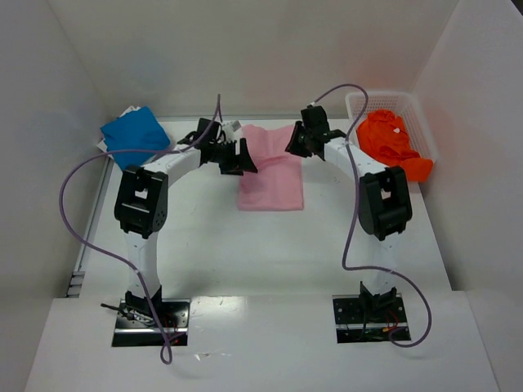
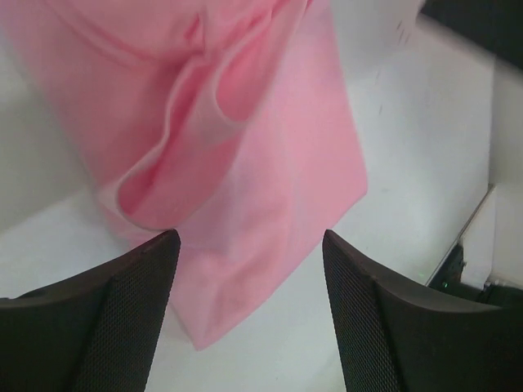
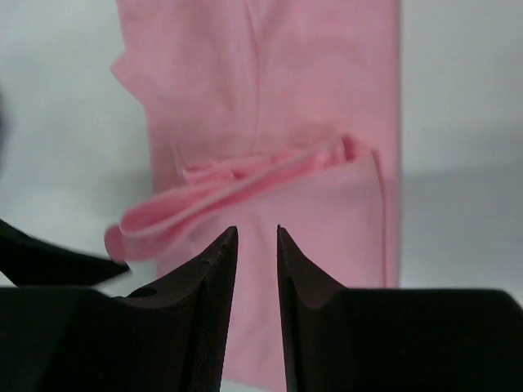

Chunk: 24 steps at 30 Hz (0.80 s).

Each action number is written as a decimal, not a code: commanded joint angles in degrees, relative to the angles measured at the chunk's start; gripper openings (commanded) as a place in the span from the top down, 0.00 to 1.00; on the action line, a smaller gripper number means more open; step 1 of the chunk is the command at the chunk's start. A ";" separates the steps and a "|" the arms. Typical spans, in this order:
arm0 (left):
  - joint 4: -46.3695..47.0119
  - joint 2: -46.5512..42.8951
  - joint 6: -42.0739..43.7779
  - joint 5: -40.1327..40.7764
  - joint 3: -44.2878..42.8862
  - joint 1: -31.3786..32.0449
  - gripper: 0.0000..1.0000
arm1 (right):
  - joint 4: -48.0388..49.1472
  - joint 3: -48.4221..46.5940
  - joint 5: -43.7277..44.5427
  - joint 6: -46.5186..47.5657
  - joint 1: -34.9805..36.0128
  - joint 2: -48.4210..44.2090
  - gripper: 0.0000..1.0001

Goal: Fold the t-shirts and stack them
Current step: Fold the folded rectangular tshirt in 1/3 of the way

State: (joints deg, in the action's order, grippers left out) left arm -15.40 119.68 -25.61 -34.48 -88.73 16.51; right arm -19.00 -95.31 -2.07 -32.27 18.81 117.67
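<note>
A soft light pink cloth t-shirt [image 1: 270, 178], folded with a puffed ridge, is seen on the white table [image 1: 204, 245] under the wide-open, empty left gripper [image 2: 252, 237] and barely parted, empty right gripper [image 3: 256, 229]; a crumpled orange t-shirt [image 1: 391, 140] is contained in a white mesh basket [image 1: 380, 95].

Surface [image 1: 204, 245]: was white and flat.
Pink t-shirt [image 1: 274, 175]: lay partly folded at 12 o'clock.
Blue t-shirt [image 1: 133, 133]: lay bunched at 10 o'clock.
Basket [image 1: 425, 131]: stood at 2 o'clock.
</note>
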 commanded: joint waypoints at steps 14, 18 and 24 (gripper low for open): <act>5.20 1.09 0.03 -9.99 -5.15 -3.33 0.27 | 9.25 21.74 -0.22 -2.88 0.00 -14.31 0.72; 5.73 -0.67 -0.50 -10.87 -3.21 -3.33 0.27 | 9.86 22.36 -0.22 -2.88 0.00 -13.79 0.72; 6.43 2.83 -1.03 -10.53 -3.21 -1.57 0.27 | 9.86 19.29 -1.27 -2.36 0.00 -10.36 0.72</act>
State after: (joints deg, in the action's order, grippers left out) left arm -11.62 122.39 -26.00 -43.51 -91.70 13.80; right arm -12.43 -73.69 -2.94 -34.89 18.81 106.65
